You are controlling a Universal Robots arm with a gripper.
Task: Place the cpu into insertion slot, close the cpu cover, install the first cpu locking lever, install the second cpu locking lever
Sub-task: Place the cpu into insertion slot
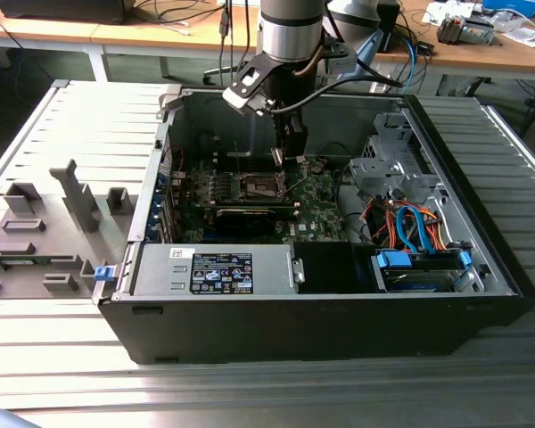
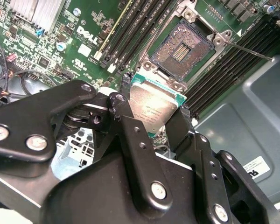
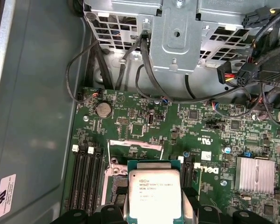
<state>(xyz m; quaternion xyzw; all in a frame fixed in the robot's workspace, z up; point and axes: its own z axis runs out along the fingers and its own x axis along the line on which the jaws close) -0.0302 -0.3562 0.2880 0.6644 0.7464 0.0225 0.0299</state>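
Silver cpu (image 3: 155,193), one, in one gripper (image 2: 155,105)

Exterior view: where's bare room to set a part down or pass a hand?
Free: table strip in front of the computer case, and the strip on the exterior view's right. Crowded: grey fixtures on the exterior view's left; drive-bay cables; tool holding the cpu near the insertion slot.

1. I see a grey ribbed metal tabletop (image 1: 62,374) spreading across the foreground.
2. Behind it stands a long wooden desk (image 1: 71,36) on white legs (image 1: 96,62).
3. Loose cables (image 1: 174,11) lie on that desk.
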